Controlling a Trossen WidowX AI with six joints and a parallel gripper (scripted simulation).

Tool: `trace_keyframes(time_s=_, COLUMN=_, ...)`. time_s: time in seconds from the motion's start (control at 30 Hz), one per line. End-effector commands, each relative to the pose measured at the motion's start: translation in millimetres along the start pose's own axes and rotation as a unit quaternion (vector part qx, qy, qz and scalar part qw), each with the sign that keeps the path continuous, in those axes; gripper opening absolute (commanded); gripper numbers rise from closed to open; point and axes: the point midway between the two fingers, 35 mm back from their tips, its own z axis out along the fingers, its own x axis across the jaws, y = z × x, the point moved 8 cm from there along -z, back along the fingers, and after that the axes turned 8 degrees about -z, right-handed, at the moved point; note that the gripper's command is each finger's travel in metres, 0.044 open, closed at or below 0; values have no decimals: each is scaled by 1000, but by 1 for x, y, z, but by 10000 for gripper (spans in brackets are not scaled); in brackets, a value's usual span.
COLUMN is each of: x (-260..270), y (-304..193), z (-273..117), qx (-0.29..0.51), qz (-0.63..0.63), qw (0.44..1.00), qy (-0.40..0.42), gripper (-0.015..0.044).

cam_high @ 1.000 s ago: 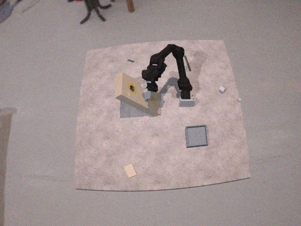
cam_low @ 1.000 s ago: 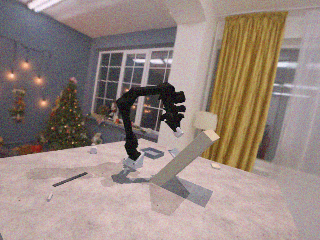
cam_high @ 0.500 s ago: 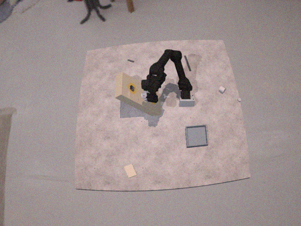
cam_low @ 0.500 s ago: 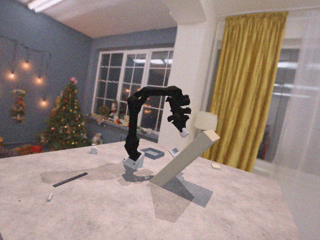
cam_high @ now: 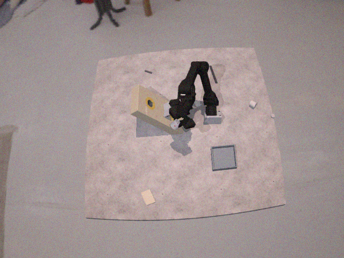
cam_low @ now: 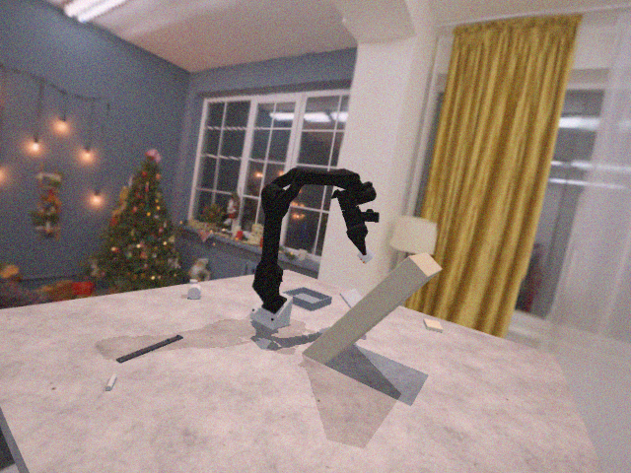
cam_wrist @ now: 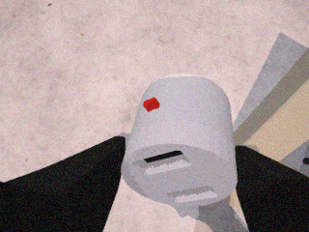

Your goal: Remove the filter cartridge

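Clearing the panel is done: the tool grips the cartridge in midair; carrying it to the tray, lowering, releasing and backing off remain.

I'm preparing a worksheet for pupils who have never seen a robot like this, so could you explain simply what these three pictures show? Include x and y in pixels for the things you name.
The machine is one black jointed robot arm standing on a table. The first picture looks down from above, the second looks across from the side, and the third comes from a camera on the arm's wrist.

The black fingers of the gripper [cam_high: 177, 123] [cam_low: 364, 253] [cam_wrist: 180, 169] grip a light grey round cartridge [cam_high: 174, 124] [cam_low: 365, 257] [cam_wrist: 185, 113] with two slots and a red mark, held above the surface.

A slanted beige panel [cam_high: 143, 110] [cam_low: 374, 305] [cam_wrist: 285, 130] has a yellow-ringed round hole. Also on the table are a shallow blue-grey square tray [cam_high: 212, 158] [cam_low: 315, 306] and a flat cream block [cam_high: 148, 196] [cam_low: 432, 324].
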Motion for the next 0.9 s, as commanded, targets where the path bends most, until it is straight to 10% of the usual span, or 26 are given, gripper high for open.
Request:
trace_keyframes(time_s=0.0, x=24, y=-4, z=1, qx=-1, qz=-70, qw=997, qy=37, gripper=0)
trace_keyframes(time_s=0.87, x=137, y=-64, z=12, qx=-46, qz=-361, qw=910, qy=197, gripper=0)
